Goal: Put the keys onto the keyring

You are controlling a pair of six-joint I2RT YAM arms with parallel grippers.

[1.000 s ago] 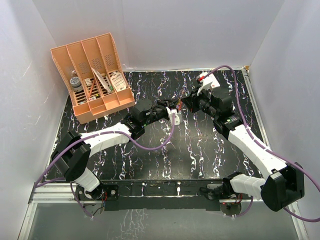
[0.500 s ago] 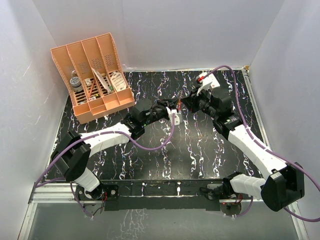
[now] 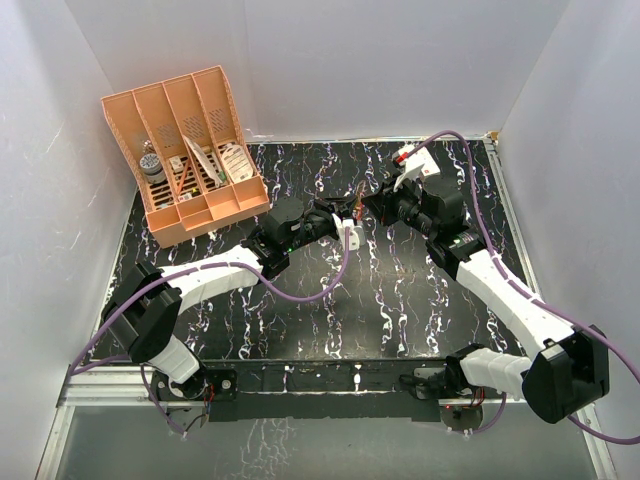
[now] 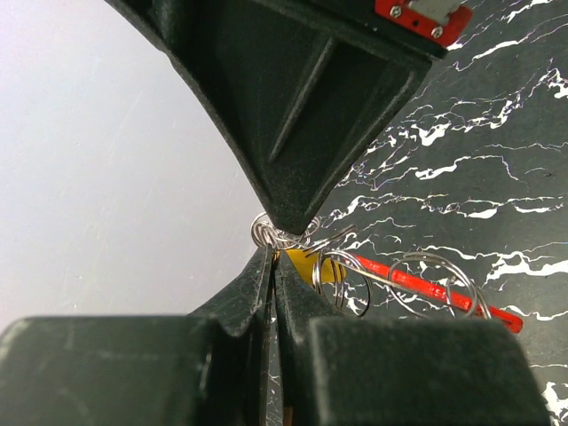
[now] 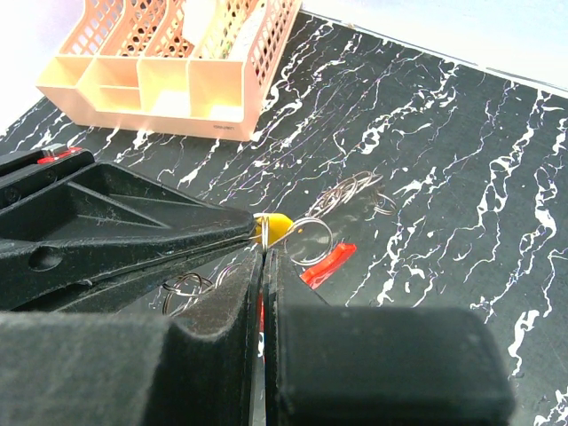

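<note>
My left gripper (image 3: 346, 214) and right gripper (image 3: 368, 206) meet tip to tip above the middle of the table. In the left wrist view the left gripper (image 4: 271, 256) is shut, with the yellow head of a key (image 4: 312, 265) at its tips. In the right wrist view the right gripper (image 5: 264, 251) is shut on a silver wire ring (image 5: 307, 240) next to the yellow head (image 5: 276, 227). The red keyring band (image 4: 428, 288) hangs through wire loops and also shows in the right wrist view (image 5: 327, 264). The key blades are hidden.
An orange desk organiser (image 3: 190, 150) stands at the back left and also shows in the right wrist view (image 5: 177, 53). Wire rings (image 5: 357, 190) hang above the black marbled table (image 3: 400, 300). White walls close in the back and both sides.
Both arms hold almost still, tip to tip. No grip has changed.
</note>
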